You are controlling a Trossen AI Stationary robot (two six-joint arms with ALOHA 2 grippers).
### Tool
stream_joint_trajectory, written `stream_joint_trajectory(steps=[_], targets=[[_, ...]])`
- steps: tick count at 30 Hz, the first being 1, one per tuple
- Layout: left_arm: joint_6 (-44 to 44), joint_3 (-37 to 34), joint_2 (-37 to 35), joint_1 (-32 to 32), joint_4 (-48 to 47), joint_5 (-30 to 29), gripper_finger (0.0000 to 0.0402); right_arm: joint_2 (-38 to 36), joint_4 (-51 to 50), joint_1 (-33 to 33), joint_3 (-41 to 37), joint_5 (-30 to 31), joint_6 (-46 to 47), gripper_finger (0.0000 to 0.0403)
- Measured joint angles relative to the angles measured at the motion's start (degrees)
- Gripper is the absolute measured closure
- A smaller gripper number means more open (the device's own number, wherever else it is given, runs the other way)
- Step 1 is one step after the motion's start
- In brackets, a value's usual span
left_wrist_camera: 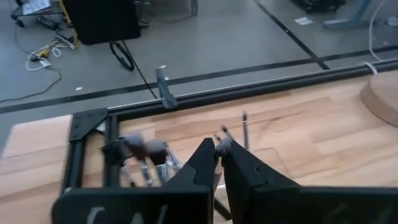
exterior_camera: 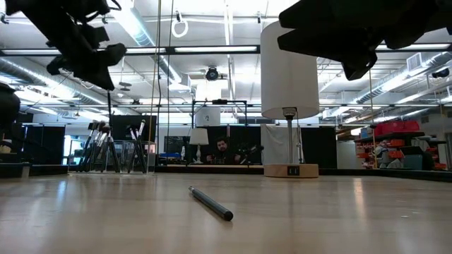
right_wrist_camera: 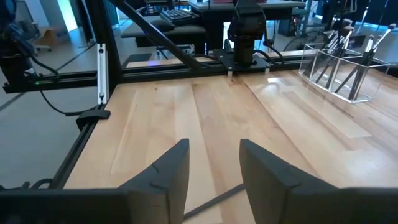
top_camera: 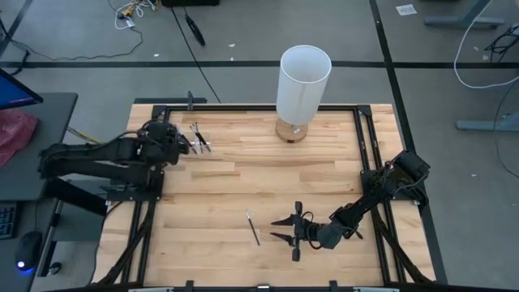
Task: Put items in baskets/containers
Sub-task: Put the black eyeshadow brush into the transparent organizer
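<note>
One slim dark brush (top_camera: 253, 229) lies flat on the wooden table near its front edge; the low view shows it too (exterior_camera: 210, 202). My right gripper (top_camera: 280, 229) stands open just to the brush's right, fingers pointing at it; the handle (right_wrist_camera: 214, 199) shows low between the fingers, untouched. At the far left, the transparent container (right_wrist_camera: 341, 70) holds several brushes standing tilted (top_camera: 199, 138). My left gripper (left_wrist_camera: 217, 154) is shut right beside it, with a tufted head (left_wrist_camera: 222, 145) just past its tips. My left gripper is shut, and a brush's tufted head (left_wrist_camera: 222, 145) shows directly beyond its fingertips; whether the fingers touch it, I cannot tell.
A tall white cylinder on a round wooden base (top_camera: 304, 85) stands at the table's far edge. A black rail frame (top_camera: 369, 150) borders the table. Bare wood (top_camera: 268, 178) stretches between the two arms. A person (exterior_camera: 221, 148) sits far behind the table.
</note>
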Motion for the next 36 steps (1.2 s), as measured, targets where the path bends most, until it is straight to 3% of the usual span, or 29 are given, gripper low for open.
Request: stream_joint_trajectory(steps=[5, 13, 24, 36], targets=[[9.4, -3.5, 0.2, 7.1, 9.9, 5.0, 0.0387, 0.0, 0.0, 0.0, 0.0, 0.0, 0.0, 0.0261], [13.5, -5.9, 0.4, 17.4, 12.5, 16.2, 0.0386, 0.0, 0.0, 0.1, 0.0, 0.0, 0.0, 0.0261], [14.5, -5.9, 0.5, 23.2, 15.0, 24.8, 0.0378, 0.0, 0.0, 0.0, 0.0, 0.0, 0.0, 0.0261], [13.9, -5.9, 6.7, 23.6, 15.9, 27.2, 0.0377, 0.0, 0.0, 0.0, 0.0, 0.0, 0.0, 0.0261]])
